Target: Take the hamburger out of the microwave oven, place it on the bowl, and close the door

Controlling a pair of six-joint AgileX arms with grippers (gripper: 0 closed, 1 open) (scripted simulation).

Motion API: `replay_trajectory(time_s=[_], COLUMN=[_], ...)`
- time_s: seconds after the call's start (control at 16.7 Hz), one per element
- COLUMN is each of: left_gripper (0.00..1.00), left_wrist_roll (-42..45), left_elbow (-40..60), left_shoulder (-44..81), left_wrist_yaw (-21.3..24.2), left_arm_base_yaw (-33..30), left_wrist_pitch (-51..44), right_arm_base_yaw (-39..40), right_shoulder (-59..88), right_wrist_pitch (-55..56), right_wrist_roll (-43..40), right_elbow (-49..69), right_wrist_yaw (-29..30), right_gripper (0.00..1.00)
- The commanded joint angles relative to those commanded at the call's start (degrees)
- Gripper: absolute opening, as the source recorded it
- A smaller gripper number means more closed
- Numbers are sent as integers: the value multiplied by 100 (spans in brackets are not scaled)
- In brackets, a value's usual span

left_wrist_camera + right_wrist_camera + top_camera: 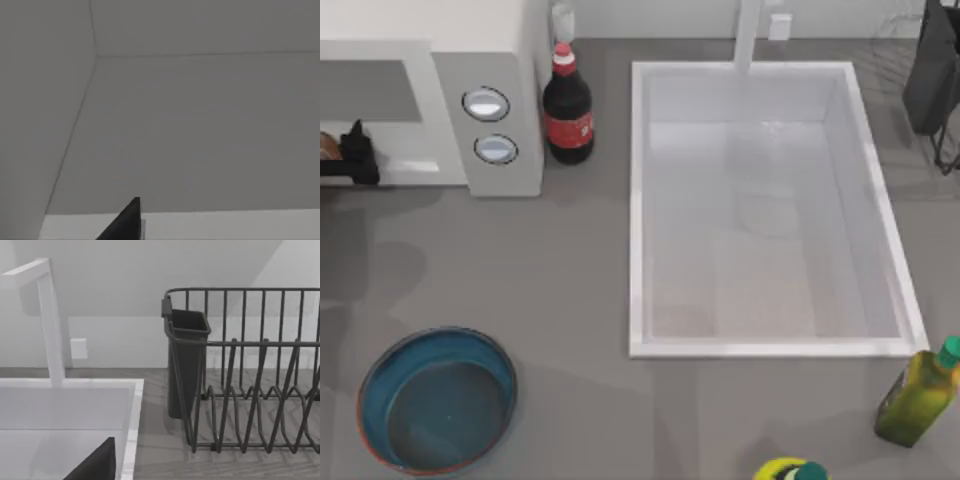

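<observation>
The white microwave oven (505, 60) stands at the back left with its grey cavity open. My left gripper (355, 150) reaches into the cavity mouth at the top view's left edge. A small brown-tan sliver of the hamburger (327, 145) lies right beside it; I cannot tell whether they touch. The left wrist view looks onto the grey cavity walls, with a black piece of that gripper (127, 222) low in the picture. The teal-blue bowl (380, 375) with a reddish rim sits on the table at the front left. The door is out of view.
A cola bottle (568, 110) stands just right of the microwave. A large white sink basin (638, 200) fills the middle right, with a dark dish rack (240, 390) to its right. A green bottle (917, 395) and a yellow one (788, 470) stand front right. My right gripper (95, 465) is parked near the sink.
</observation>
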Motion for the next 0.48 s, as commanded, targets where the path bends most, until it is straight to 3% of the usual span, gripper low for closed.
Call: replay_trajectory(time_s=[0.48], left_gripper=[100], left_wrist_roll=[-102], left_elbow=[2947], left_shoulder=[1544], left_wrist_yaw=[-271], left_arm_base_yaw=[-273], left_wrist_pitch=[-1680], right_arm_base_yaw=[0], right_shoulder=[0], right_wrist_pitch=[0], right_wrist_roll=[0], right_elbow=[0], right_wrist_yaw=[0], right_gripper=[100])
